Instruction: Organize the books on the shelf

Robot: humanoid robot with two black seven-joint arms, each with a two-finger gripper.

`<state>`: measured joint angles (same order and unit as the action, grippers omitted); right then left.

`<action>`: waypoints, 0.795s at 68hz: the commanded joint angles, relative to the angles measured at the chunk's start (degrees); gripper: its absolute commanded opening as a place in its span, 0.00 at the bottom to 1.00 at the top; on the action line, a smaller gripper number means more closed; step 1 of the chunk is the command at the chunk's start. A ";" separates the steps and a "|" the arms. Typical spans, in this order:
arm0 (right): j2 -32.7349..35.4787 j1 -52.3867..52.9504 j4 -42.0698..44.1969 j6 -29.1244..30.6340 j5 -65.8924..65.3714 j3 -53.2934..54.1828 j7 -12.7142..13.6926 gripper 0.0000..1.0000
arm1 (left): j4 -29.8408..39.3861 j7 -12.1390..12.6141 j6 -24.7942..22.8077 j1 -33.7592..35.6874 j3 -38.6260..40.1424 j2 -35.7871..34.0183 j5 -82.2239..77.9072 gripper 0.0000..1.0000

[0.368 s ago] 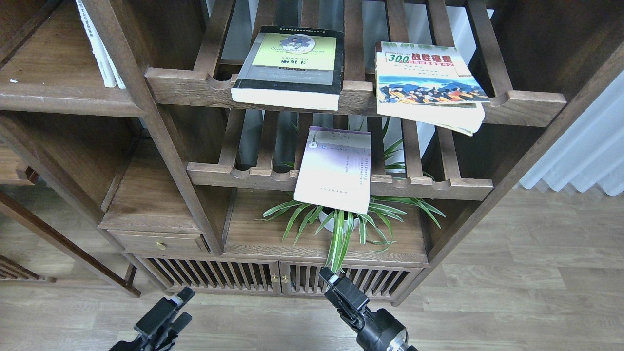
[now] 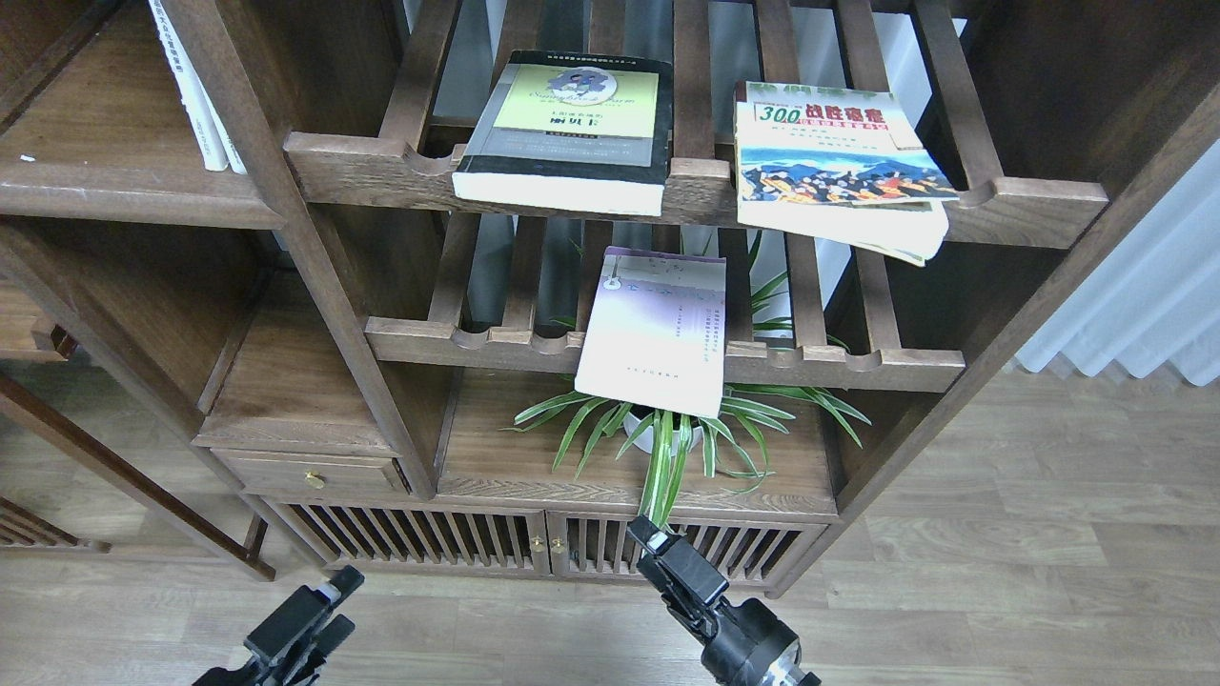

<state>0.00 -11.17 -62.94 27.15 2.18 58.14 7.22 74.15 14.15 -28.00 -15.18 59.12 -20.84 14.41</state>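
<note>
Three books lie flat on the slatted racks. The thick black-edged book with the yellow-green cover [image 2: 562, 129] and the colourful "300" book [image 2: 839, 162] rest on the upper rack and overhang its front rail. The pale lavender-white book [image 2: 658, 329] lies on the lower rack, its front edge hanging over the rail. A flat dark-brown board shelf [image 2: 114, 191] is at the upper left. My left gripper [image 2: 329, 600] is low at the bottom edge, empty, its fingers slightly apart. My right gripper [image 2: 653, 543] is dark and empty, below the cabinet's front edge. Both are far below the books.
Thin white books [image 2: 195, 90] stand on the upper left board. A spider plant in a white pot [image 2: 667, 433] sits on the flat board under the lavender book. A drawer [image 2: 310, 474] and slatted cabinet doors [image 2: 534, 543] are below. Wooden floor lies to the right.
</note>
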 commanded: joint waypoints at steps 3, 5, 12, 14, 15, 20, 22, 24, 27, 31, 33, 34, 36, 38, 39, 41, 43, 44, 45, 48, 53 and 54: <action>0.00 0.01 0.36 0.01 0.11 -0.39 -0.10 1.00 | -0.06 -0.09 0.00 -0.11 0.21 0.10 0.00 1.00; 0.00 0.19 0.97 0.01 0.20 -0.83 -0.19 1.00 | -0.06 -0.09 0.00 -0.29 0.21 0.09 0.00 1.00; 0.00 1.59 2.12 0.19 0.11 -2.41 -0.19 1.00 | 0.12 0.44 0.00 -1.78 0.21 0.27 0.00 1.00; 0.00 1.86 2.29 0.19 0.20 -2.68 -0.19 1.00 | 0.12 0.35 0.00 -1.96 0.21 0.36 0.00 1.00; 0.00 1.94 2.38 0.19 0.20 -2.85 -0.19 1.00 | 0.12 0.26 0.00 -2.05 0.21 0.44 0.00 1.00; 0.00 2.21 2.82 0.85 0.29 -3.47 -0.19 1.00 | -0.32 -0.09 0.00 -2.31 1.08 2.02 0.00 1.00; 0.00 3.25 3.95 0.85 0.20 -3.56 -0.19 1.00 | -1.11 -0.18 0.00 -2.57 2.31 2.73 0.09 1.00; 0.00 4.31 4.66 0.85 0.28 -3.64 -0.19 1.00 | -1.29 -0.18 0.00 -2.84 2.32 2.73 0.00 1.00; 0.00 5.37 4.84 0.85 0.37 -3.64 -0.19 1.00 | -1.55 -0.18 0.00 -3.01 2.32 2.91 0.00 1.00; 0.00 5.64 4.75 0.85 0.37 -3.64 -0.19 1.00 | -1.47 -0.18 0.00 -3.19 2.14 3.26 0.00 1.00; 0.00 5.72 4.84 0.85 0.29 -3.64 -0.19 1.00 | -1.29 -0.18 0.00 -3.28 2.05 3.61 0.09 1.00; 0.00 5.72 4.84 0.85 0.29 -3.64 -0.19 1.00 | -1.29 -0.18 0.00 -3.28 2.14 3.70 0.09 1.00; 0.00 5.72 5.10 0.85 0.20 -3.56 -0.19 1.00 | -1.46 -0.18 0.00 -3.37 2.14 3.78 0.09 1.00; 0.00 5.72 5.19 0.85 0.11 -3.56 -0.19 1.00 | -1.64 -0.18 0.00 -3.45 2.32 3.87 0.00 1.00; 0.00 5.64 5.28 0.85 0.11 -3.47 -0.19 1.00 | -1.73 -0.18 0.00 -3.37 2.49 3.87 0.00 1.00; 0.00 5.37 5.37 0.85 0.11 -3.47 -0.19 1.00 | -2.08 -0.26 0.00 -3.10 2.93 4.05 0.00 1.00; 0.00 5.20 5.37 0.85 0.11 -3.47 -0.19 1.00 | -2.60 -0.26 0.00 -2.84 3.11 4.05 0.00 1.00; 0.00 5.11 5.37 0.85 0.11 -3.56 -0.19 1.00 | -2.87 -0.26 0.00 -2.84 3.11 4.05 0.09 1.00; 0.00 4.94 5.37 0.85 0.11 -3.56 -0.19 1.00 | -2.96 -0.26 0.00 -2.66 3.11 4.05 0.18 1.00; 0.00 4.67 5.37 0.85 0.11 -3.73 -0.19 1.00 | -3.05 -0.26 0.00 -2.31 3.11 4.05 0.18 1.00; 0.00 4.67 5.37 0.85 0.11 -4.87 -0.19 1.00 | -3.57 -0.18 0.00 -1.96 2.93 4.05 0.09 1.00; 0.00 4.67 5.46 0.85 0.11 -5.22 -0.10 1.00 | -3.75 -0.18 0.00 -1.87 2.93 4.05 0.09 1.00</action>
<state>0.01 -6.30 -57.57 28.01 2.29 54.33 7.02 71.17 13.89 -28.00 -17.64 62.14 -16.81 14.52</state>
